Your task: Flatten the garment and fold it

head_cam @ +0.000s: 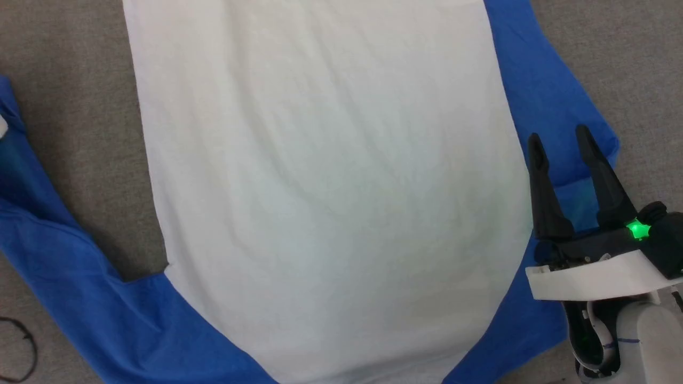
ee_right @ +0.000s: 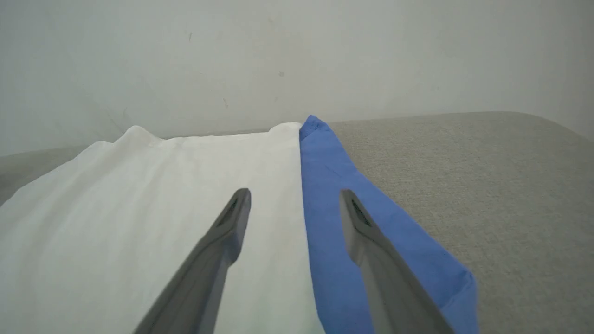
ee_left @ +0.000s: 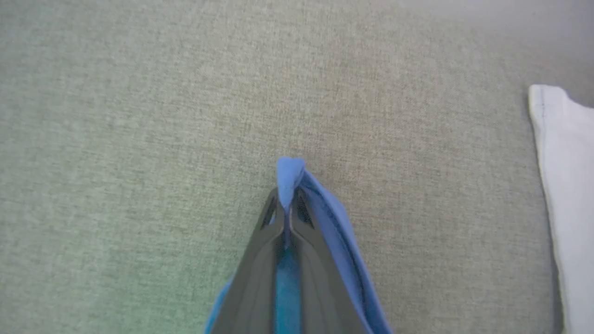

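Two pincers, one loaded. The left pincer (ee_left: 288, 204) is pressed together on a fold of the left sleeve (ee_left: 343, 241). A blue tuft pokes past the tips, just over the grey bench (ee_left: 139, 116). The right pincer (head_cam: 557, 136) is spread and holds nothing. It sits over the right edge of the garment (head_cam: 331, 186), one finger above the white body, the other above the right sleeve (head_cam: 539, 90). It does not touch cloth. Garment lies flat on the bench, shoulders toward the robot, hem away. Left sleeve runs out leftward, apart from the body. Right sleeve lies along the body's edge. Black cable loop (head_cam: 21, 346) at lower left.
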Motion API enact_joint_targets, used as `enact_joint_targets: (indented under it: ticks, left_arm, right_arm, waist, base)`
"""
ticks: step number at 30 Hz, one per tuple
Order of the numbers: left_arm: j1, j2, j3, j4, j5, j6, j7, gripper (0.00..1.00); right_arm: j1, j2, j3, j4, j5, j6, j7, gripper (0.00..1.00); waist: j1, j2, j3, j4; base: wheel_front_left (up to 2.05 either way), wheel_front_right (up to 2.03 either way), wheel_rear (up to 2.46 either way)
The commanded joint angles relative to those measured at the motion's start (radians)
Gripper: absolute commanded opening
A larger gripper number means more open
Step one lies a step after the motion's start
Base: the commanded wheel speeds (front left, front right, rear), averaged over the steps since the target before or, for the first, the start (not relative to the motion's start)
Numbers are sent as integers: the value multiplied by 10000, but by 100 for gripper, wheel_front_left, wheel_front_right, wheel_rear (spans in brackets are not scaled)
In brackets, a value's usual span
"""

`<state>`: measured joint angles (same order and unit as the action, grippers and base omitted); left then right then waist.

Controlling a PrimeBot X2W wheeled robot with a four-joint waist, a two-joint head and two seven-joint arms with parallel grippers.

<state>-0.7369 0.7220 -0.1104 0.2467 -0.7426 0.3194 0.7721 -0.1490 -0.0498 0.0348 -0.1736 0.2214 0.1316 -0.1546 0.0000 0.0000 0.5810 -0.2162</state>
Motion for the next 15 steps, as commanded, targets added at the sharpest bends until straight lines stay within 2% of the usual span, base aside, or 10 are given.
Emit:
enact_joint_targets:
  ticks: [1,4,5,10,15]
  left_arm:
    - [586,-198,-78,-52,-11,64,-183,0]
    - [814,-321,138,-321,17,-177,-1139,0]
    - [814,-321,138,-321,17,-177,-1139,0]
    - [1490,-435,398,-681,226,-456,-2653,0]
    - [2378,-608,605,-1619,380,-436,-3698,0]
  right_arm:
    - [-134,-5,-10,60,38,-9,-41,100]
    - [-76,-5,-75,142,31,-9,-13,100]
    - [-76,-5,-75,142,31,-9,-13,100]
    - [240,-5,-305,191,-112,-9,207,100]
    - [848,-5,-662,87,-187,-9,548,100]
  waist:
    - [0,0,-328,200]
    - [0,0,-826,393]
    - [0,0,-826,393]
    - [0,0,-1965,791]
    - [0,0,-3275,1228]
  base:
    - [0,0,0]
    - [0,0,0]
    - [0,0,0]
    - [0,0,0]
    - [0,0,0]
